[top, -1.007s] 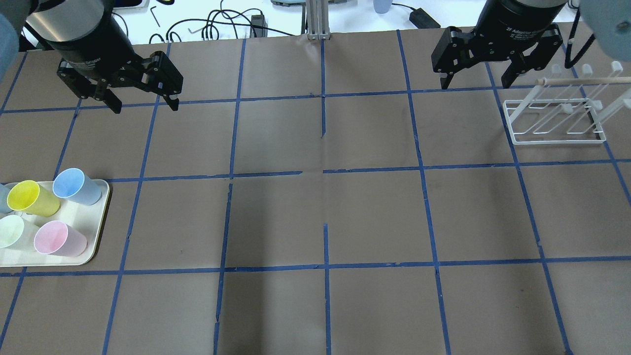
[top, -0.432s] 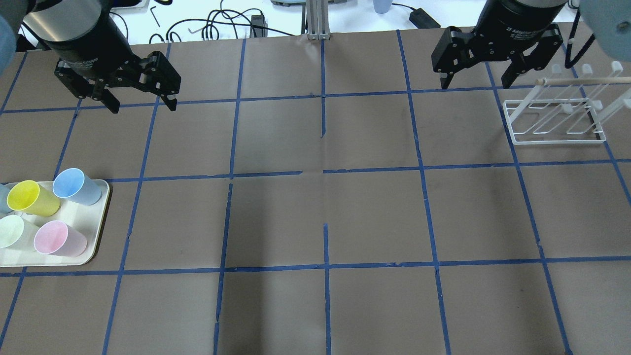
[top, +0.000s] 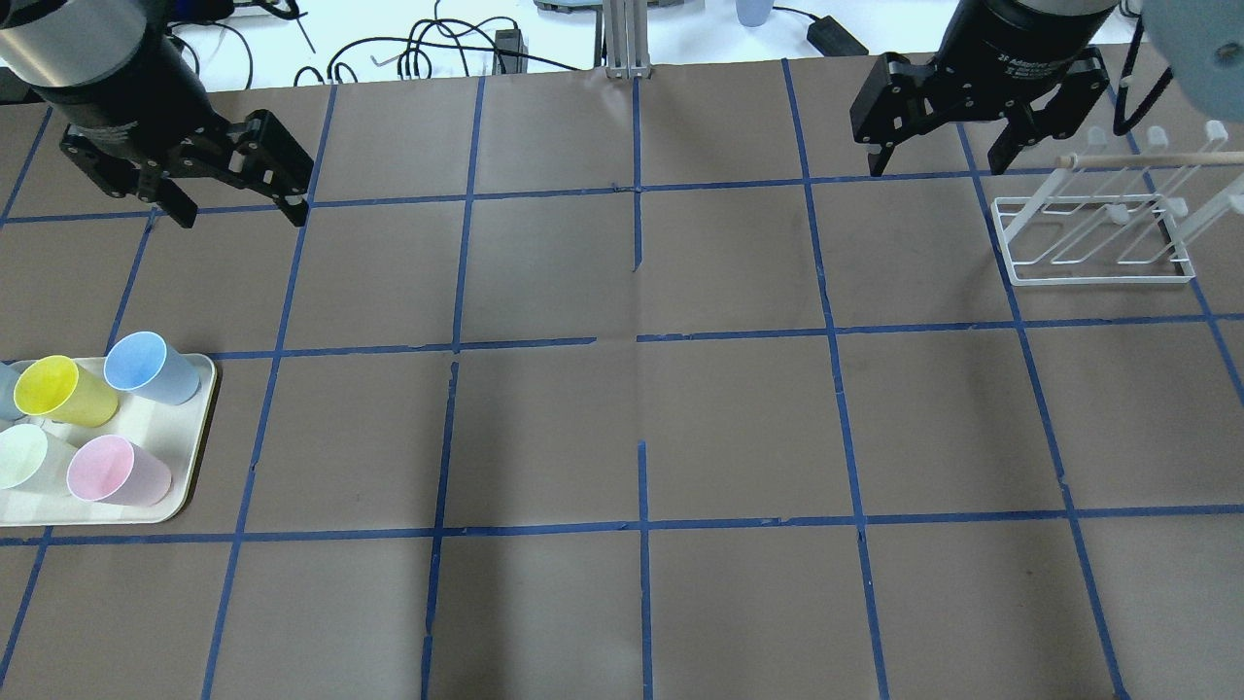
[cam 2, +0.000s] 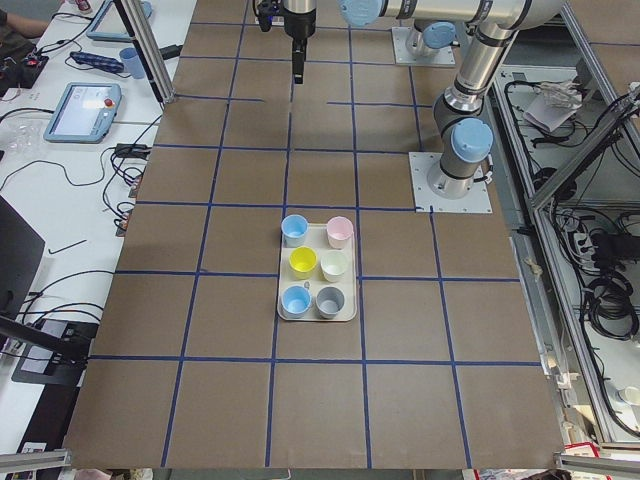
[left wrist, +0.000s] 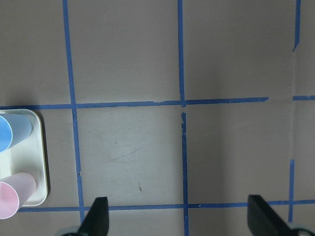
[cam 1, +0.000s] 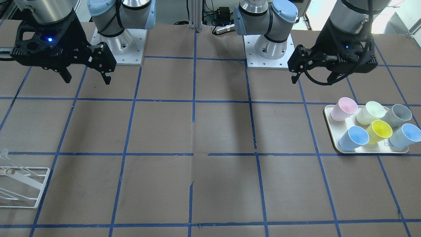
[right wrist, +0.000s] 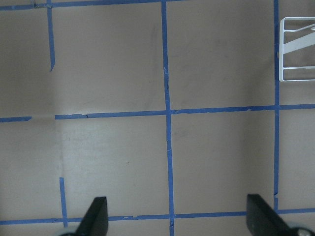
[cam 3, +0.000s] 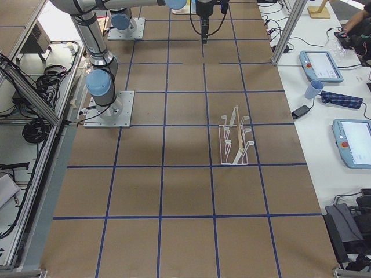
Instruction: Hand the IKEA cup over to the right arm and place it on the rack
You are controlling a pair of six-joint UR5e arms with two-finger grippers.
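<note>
The IKEA cup (cam 1: 398, 115) is the pale grey tumbler at the outer back corner of the cream tray (cam 1: 332, 131). It also shows in the exterior left view (cam 2: 329, 300) and lies outside the overhead view. My left gripper (top: 240, 209) hangs open and empty, high over the table and behind the tray; it also shows in the front-facing view (cam 1: 312, 79). My right gripper (top: 940, 160) is open and empty, just left of the white wire rack (top: 1093, 233). The rack also shows in the front-facing view (cam 1: 19, 187) and the right wrist view (right wrist: 298, 49).
The tray (top: 190, 428) also holds two light blue cups (top: 146, 365), a yellow cup (top: 58, 389), a pale cream-green cup (top: 24, 457) and a pink cup (top: 107, 472). The left wrist view shows the tray's edge (left wrist: 42, 157). Cables lie beyond the far table edge (top: 428, 49).
My left gripper has moved to the left in the overhead view, still open. The right arm, the cups and the rack have not moved.
</note>
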